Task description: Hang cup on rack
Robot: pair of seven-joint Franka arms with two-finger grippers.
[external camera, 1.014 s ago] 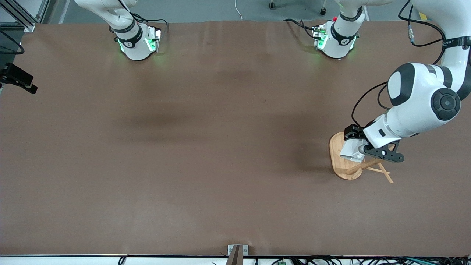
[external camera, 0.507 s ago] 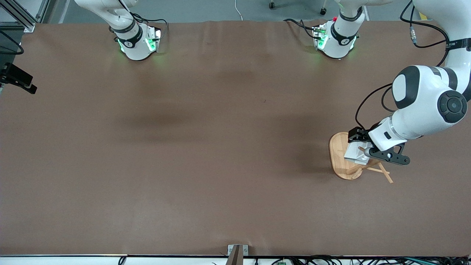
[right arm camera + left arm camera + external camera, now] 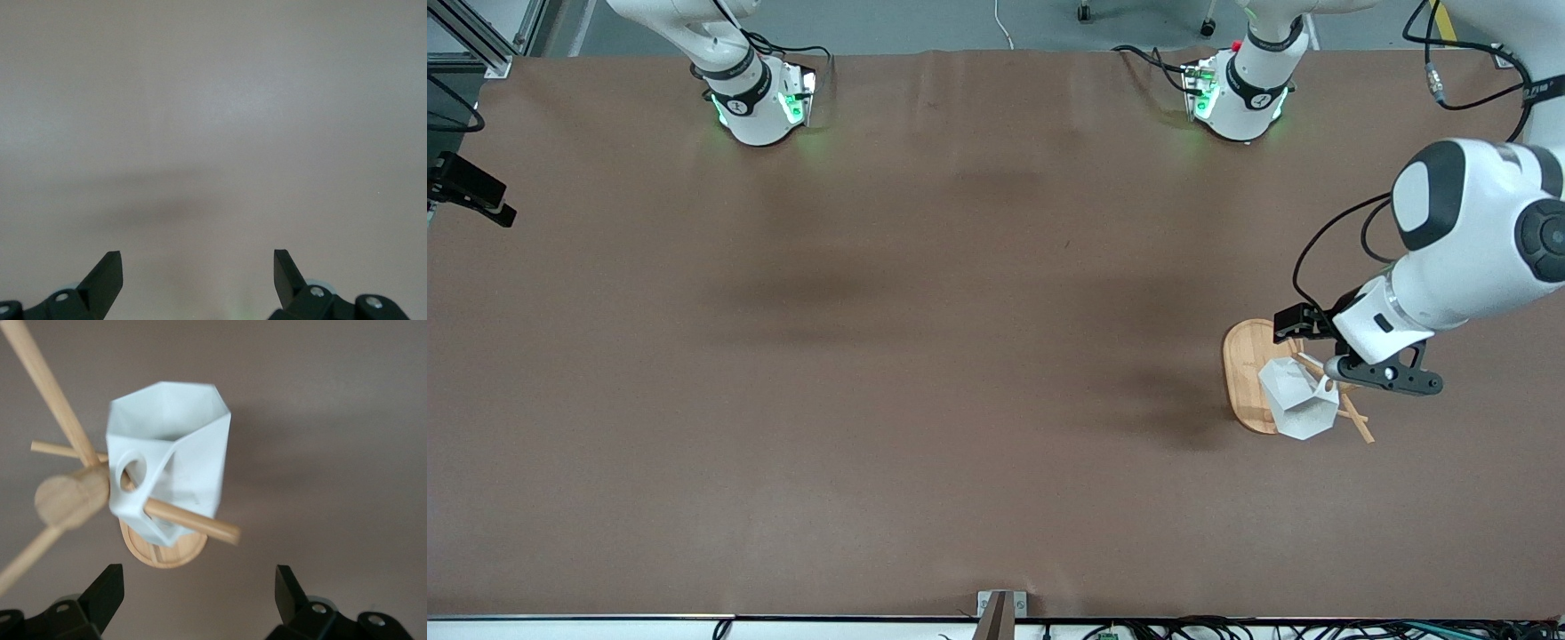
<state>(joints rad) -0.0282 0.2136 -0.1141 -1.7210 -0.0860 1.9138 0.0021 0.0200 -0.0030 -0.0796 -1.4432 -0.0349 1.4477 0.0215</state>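
Observation:
The white faceted cup (image 3: 1298,402) hangs on a peg of the bamboo rack (image 3: 1243,373), which stands near the left arm's end of the table. In the left wrist view the peg (image 3: 193,520) passes through the round hole in the handle of the cup (image 3: 180,433), beside the rack's post (image 3: 70,497). My left gripper (image 3: 1303,333) is open and empty, just clear of the cup, over the rack's base; it also shows in the left wrist view (image 3: 200,590). My right gripper (image 3: 198,267) is open and empty over bare table, and it is partly in the front view, at the far left edge.
The brown table (image 3: 925,356) is bare apart from the rack. Both arm bases (image 3: 760,102) stand along the table's edge farthest from the front camera. The rack's other pegs (image 3: 1356,425) stick out toward the front camera.
My left gripper opened and let go of the cup, then drew back toward the left arm's end. The cup dropped onto the peg and now hangs free.

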